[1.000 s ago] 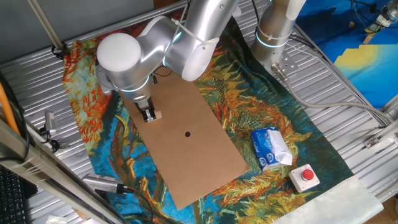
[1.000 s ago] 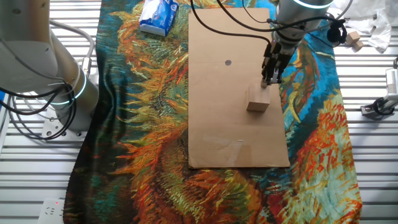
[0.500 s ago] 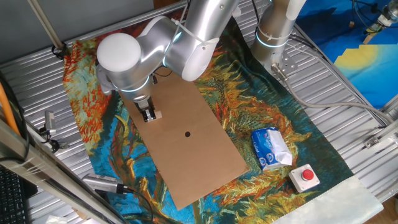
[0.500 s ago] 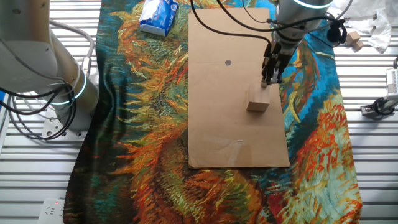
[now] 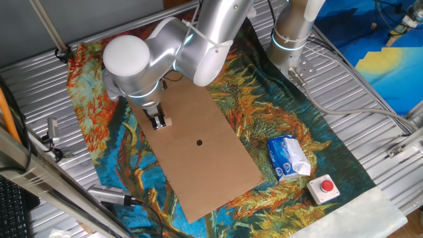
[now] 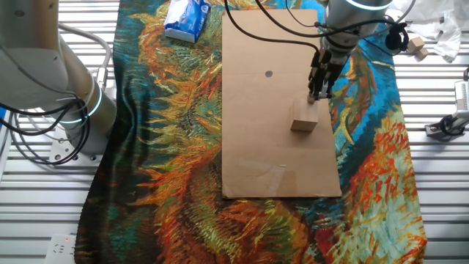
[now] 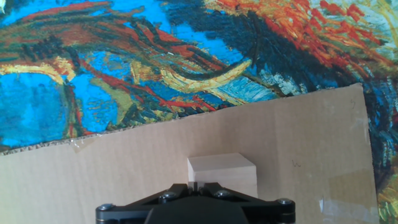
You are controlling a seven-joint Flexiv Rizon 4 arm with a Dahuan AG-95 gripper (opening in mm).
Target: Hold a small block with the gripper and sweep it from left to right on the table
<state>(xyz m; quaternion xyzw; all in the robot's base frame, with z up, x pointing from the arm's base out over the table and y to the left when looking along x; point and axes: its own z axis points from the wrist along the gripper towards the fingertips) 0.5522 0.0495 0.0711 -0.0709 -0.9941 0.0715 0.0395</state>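
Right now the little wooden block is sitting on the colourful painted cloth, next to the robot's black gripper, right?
Not quite. The small block sits on the brown cardboard board, not on the painted cloth. It is indeed next to the black gripper. The other fixed view shows board all around the block, and the hand view agrees.

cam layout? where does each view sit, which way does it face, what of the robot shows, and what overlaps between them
One fixed view: high, off one corner of the table, looking down obliquely; shows the arm's big joints and the hand over the brown board.
The other fixed view: high on the opposite side, nearly top-down; shows the hand just beyond the small block, plus a second arm's base.
Hand view: on the hand, looking along the fingers at the small block and board edge; only the black hand body shows.
Shared: all three see block and board; both fixed views see the blue-white packet.
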